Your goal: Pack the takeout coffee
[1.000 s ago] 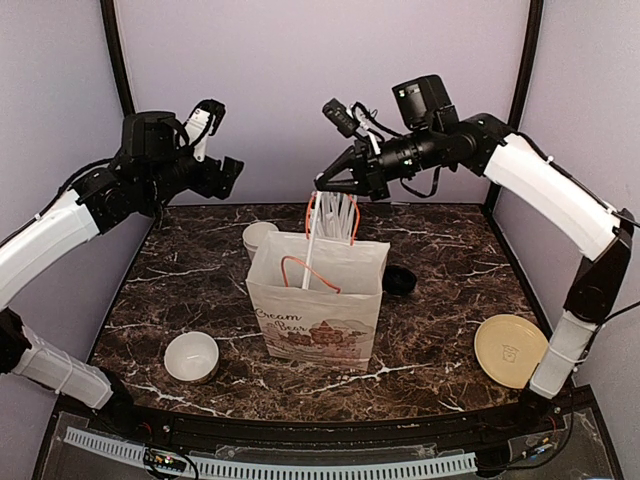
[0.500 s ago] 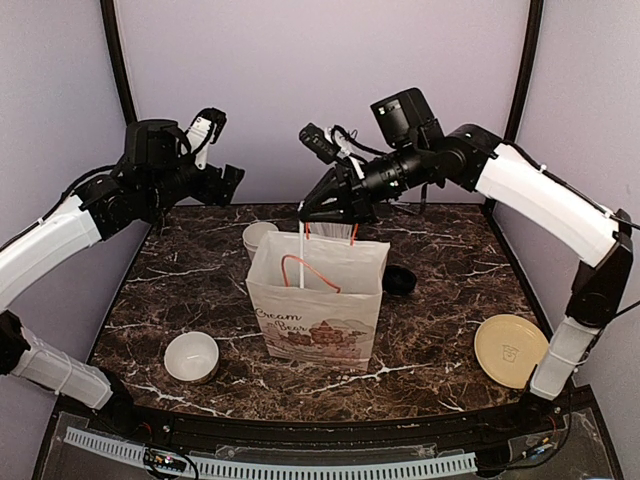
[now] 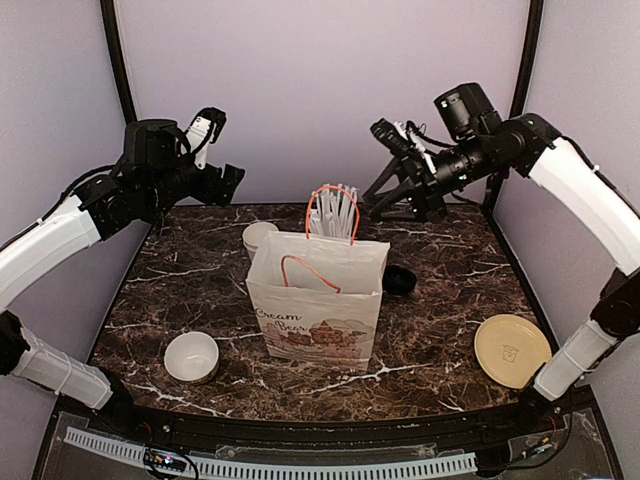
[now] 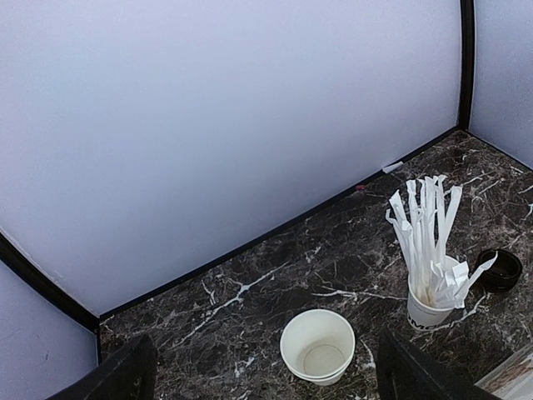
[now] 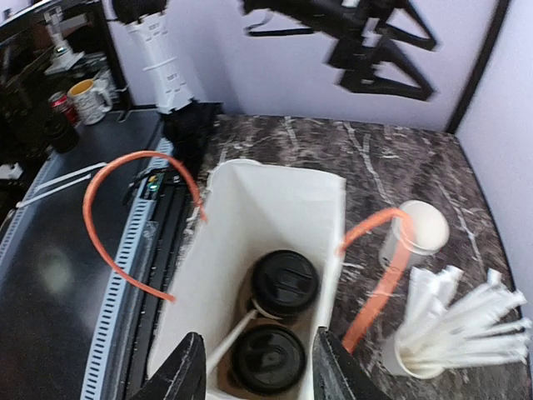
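I'm seeing one coffee cup (image 5: pixel 285 283) and the second coffee cup (image 5: pixel 268 358) sitting inside the paper bag (image 5: pixel 279 196), black lids up, right next to each other. A thin white straw (image 5: pixel 229 343) is leaning beside them. The right gripper (image 5: pixel 258 342) is hanging raised clear of the bag, fingers parted, holding nothing. The left gripper (image 3: pixel 228 180) is hovering high over the tabletop (image 3: pixel 450 260) at the left, spread wide and empty. From the top camera the bag walls are hiding both cups, so I can't make out their lettering.
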`<action>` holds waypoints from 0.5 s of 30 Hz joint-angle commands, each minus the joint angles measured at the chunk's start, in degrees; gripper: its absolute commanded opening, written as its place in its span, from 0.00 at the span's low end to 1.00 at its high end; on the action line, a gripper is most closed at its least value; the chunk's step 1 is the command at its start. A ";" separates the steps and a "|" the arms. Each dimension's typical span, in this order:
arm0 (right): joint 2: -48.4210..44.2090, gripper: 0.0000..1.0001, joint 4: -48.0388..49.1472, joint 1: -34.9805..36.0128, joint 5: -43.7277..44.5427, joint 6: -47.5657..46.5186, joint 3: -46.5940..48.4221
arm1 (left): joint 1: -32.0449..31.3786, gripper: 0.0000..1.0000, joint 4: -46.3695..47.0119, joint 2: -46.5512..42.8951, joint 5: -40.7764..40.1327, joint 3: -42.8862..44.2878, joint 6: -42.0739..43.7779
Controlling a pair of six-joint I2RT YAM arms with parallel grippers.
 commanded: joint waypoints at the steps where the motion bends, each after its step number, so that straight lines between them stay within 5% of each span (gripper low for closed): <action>1: -0.21 0.40 10.74 -9.18 -1.73 9.41 -1.77 | 0.52 0.94 1.52 -0.70 0.62 -0.26 0.16; 8: 9.45 0.39 20.81 -14.10 12.72 21.18 -2.17 | 0.52 0.98 1.32 -0.71 1.89 -1.02 -0.46; 15: 18.53 0.40 21.60 -14.06 13.97 22.17 2.59 | 0.57 0.98 0.93 0.28 3.40 -1.68 -0.91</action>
